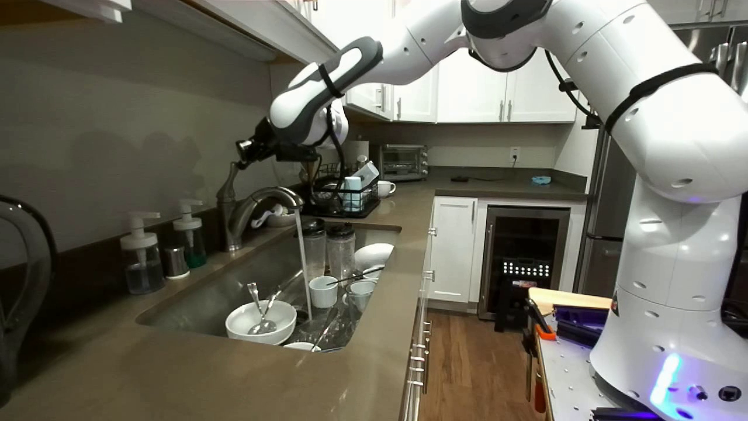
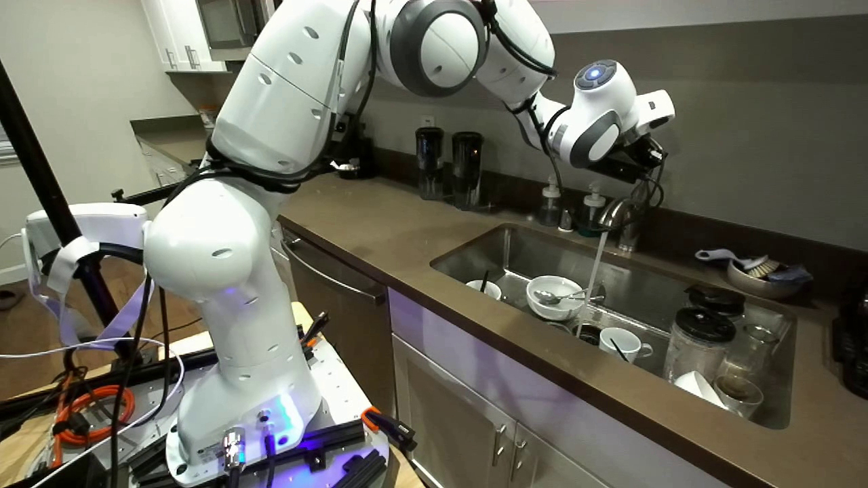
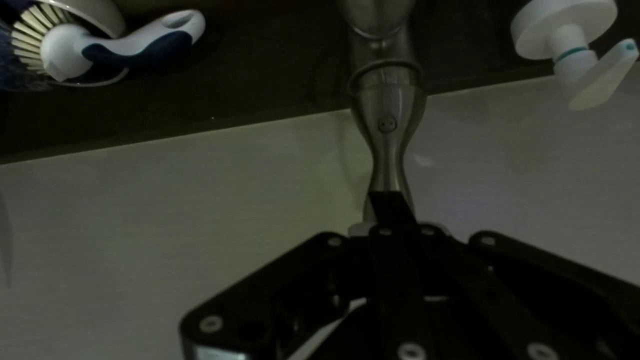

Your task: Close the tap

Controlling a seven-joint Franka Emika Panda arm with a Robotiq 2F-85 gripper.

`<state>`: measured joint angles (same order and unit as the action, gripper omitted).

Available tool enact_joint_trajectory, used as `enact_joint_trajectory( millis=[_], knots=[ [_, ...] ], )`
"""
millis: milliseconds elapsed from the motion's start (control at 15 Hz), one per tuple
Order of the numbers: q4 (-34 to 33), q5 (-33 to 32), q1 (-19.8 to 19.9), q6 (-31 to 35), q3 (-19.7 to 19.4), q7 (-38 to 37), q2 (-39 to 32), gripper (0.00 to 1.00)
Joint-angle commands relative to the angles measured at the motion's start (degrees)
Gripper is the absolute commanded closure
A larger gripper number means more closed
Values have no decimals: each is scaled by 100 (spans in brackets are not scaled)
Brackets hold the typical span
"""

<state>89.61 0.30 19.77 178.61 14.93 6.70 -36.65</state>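
Note:
The tap (image 1: 236,221) is chrome with an arched spout and an upright lever handle (image 1: 228,186). A thin stream of water (image 1: 303,257) runs from the spout into the sink (image 1: 234,283). In an exterior view the tap (image 2: 618,213) is partly hidden by cables. My gripper (image 1: 245,156) is at the top of the lever; it also shows in an exterior view (image 2: 652,154). In the wrist view the gripper (image 3: 393,202) looks shut, with its fingertips together in front of the lever's upper end (image 3: 389,130). The lever's tip is partly hidden; contact is hard to tell.
Soap bottles (image 1: 140,260) stand beside the tap. A bowl with a brush (image 2: 763,274) is on its other side. The sink holds a white bowl (image 1: 260,321), cups and jars. A dish rack (image 1: 350,199) stands beyond. The wall and upper cabinets are close to the arm.

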Motion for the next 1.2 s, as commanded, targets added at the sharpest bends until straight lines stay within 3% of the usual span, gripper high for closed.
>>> enact_joint_trajectory(
  millis=[0,200,400,1133],
  knots=[
    [266,-67,-307,489,-482,-103,129,96],
    [234,14,-610,804,-859,-182,75,97],
    [134,65,-659,880,-860,-157,16,96],
    [-505,30,-521,878,-486,-95,-309,96]
  ],
)
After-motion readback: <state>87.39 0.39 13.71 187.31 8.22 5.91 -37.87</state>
